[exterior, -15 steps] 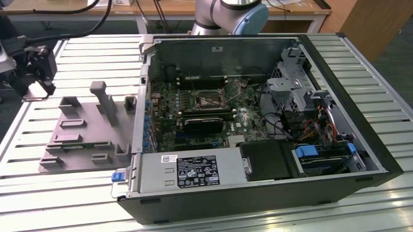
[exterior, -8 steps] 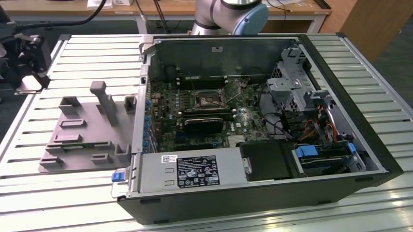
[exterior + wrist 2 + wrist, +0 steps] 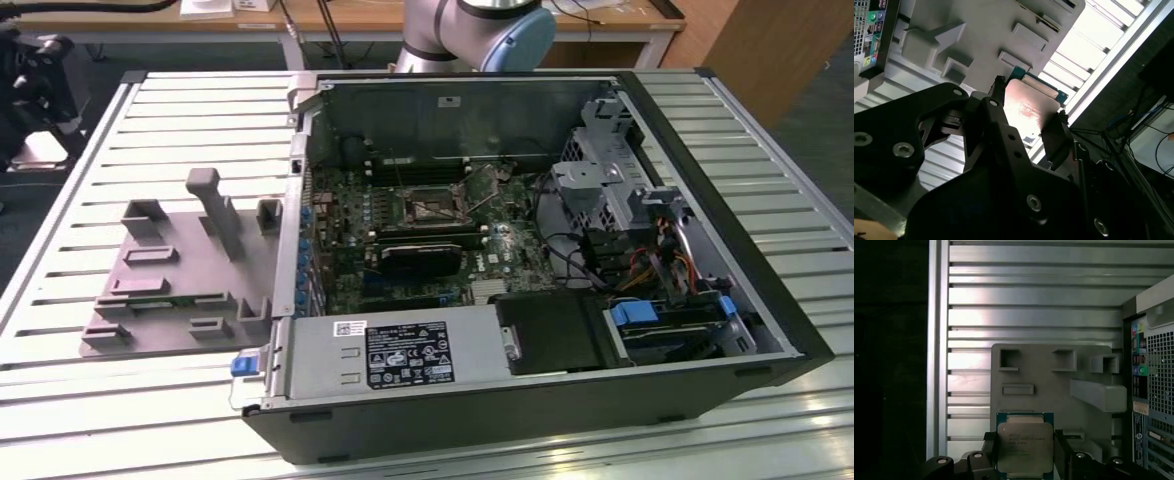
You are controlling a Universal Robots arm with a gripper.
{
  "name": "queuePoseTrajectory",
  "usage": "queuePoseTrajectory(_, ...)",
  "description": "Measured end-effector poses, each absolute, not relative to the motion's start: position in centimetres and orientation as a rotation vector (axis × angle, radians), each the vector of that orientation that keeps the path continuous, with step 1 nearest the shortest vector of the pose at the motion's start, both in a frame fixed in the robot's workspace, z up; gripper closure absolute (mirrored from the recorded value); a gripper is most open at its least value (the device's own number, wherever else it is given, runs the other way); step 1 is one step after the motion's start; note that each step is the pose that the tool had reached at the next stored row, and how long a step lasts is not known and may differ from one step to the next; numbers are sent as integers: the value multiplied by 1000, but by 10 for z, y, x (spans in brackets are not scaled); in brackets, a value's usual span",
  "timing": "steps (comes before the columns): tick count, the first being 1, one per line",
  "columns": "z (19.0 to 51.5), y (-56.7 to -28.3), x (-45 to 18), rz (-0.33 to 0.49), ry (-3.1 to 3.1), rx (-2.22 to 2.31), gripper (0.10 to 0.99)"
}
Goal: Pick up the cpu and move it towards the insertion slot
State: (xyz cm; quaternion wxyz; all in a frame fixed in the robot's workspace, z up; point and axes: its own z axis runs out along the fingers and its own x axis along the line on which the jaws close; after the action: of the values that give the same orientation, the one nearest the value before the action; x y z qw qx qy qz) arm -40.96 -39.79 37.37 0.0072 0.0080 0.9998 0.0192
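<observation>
Slatted metal worktop (image 3: 200, 110) with an open PC case (image 3: 534, 400) lying on it, and the arm's (image 3: 474, 30) grey joint with its blue cap sits past the far side of the case. The grey plate (image 3: 160, 290) is just beside the case, on the exterior view's left. The slot (image 3: 430, 207) is inside the case on the board: dark square, silvery frame.

In both wrist views the black claw (image 3: 1025, 440) hangs over the plate near one edge, fingers (image 3: 989, 446) closed in on two opposite sides of the cpu (image 3: 1025, 447). The cpu is a flat square with a dull silver lid and a thin green rim, lid facing up, higher than the plate. It's lifted clear of the plate. It's outside the case, well apart from the slot.
</observation>
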Motion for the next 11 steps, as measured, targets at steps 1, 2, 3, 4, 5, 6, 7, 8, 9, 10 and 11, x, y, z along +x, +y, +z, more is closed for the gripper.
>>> queuePoseTrajectory(1,377,-398,-410,60,3126,25,549)
queuePoseTrajectory(2,379,-398,-410,60,3126,25,549)
queuePoseTrajectory(3,381,-398,-410,60,3125,25,549)
queuePoseTrajectory(4,383,-398,-410,60,3125,25,549)
queuePoseTrajectory(5,386,-398,-410,60,3125,25,549)
queuePoseTrajectory(6,387,-398,-410,60,3125,25,549)
queuePoseTrajectory(7,389,-398,-410,60,3124,25,549)
queuePoseTrajectory(8,390,-398,-410,60,3124,25,549)
queuePoseTrajectory(9,390,-398,-410,60,3124,25,549)
queuePoseTrajectory(10,390,-398,-410,60,3124,25,549)
queuePoseTrajectory(11,390,-398,-410,60,3124,25,549)
